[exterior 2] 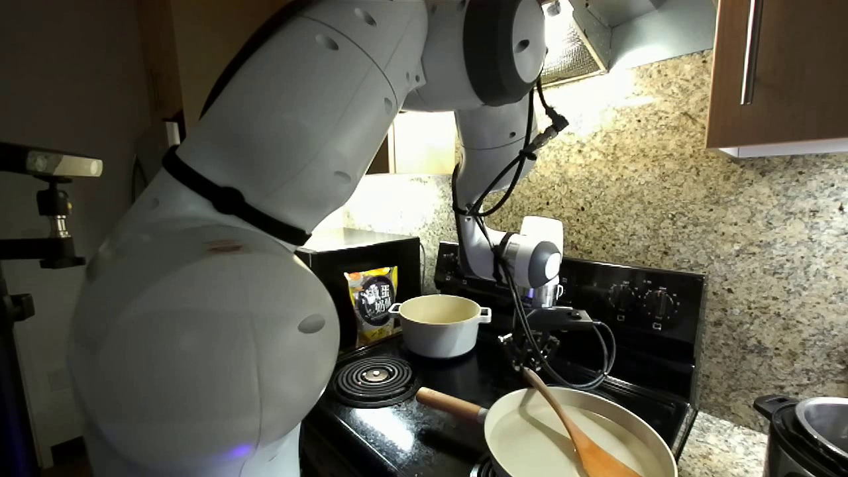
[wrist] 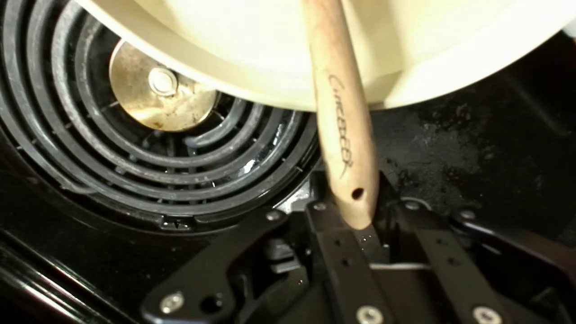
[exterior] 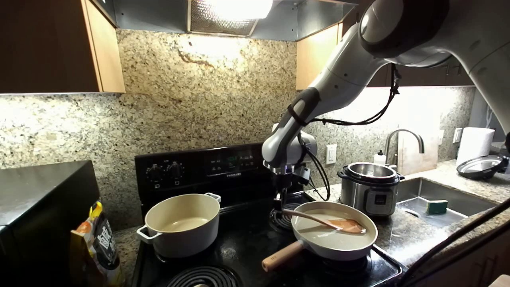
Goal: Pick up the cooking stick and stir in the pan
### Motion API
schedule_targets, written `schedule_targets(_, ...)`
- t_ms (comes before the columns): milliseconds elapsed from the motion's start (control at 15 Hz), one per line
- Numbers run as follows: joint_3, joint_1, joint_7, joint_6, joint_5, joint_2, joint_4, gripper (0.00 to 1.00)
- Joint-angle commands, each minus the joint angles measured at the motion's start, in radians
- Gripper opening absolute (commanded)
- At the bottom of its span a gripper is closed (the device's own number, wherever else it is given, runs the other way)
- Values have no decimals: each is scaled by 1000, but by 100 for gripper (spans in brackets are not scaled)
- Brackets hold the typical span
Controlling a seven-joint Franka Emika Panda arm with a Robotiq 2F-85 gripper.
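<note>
End effector at a slim gap, jaws clasping the cooking stick by the end of its handle; black stove below; pan on the stove's right side, handle pointing left in both exterior views; two-handled pot farther left, apart from the pan; cooking stick slants across the pan's rim, broad head inside.

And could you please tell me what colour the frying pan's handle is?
The frying pan's handle is light wood-brown, seen best in an exterior view.
</note>
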Motion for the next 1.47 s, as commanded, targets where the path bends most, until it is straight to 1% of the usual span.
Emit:
schedule_targets(0, -16, 11, 12, 6, -14, -55, -56, 9)
schedule_targets(67, -22, 17, 19, 11, -20, -62, -64, 11)
schedule_targets(333, -50, 47, 58, 47, -51, -110, -114, 11)
schedule_targets(467, -56, 53, 69, 98, -60, -143, -157, 11)
schedule_targets(533, -54, 48, 70, 145, -57, -159, -186, 11)
schedule_targets(733, -30, 19, 45, 287, -33, -191, -257, 11)
schedule_targets(933, -7, 4, 27, 378, -39, -203, -293, 11)
schedule_targets(1200, 27, 0, 22, 443, -57, -213, -310, 11)
schedule_targets(1400, 49, 8, 24, 456, -72, -218, -302, 11)
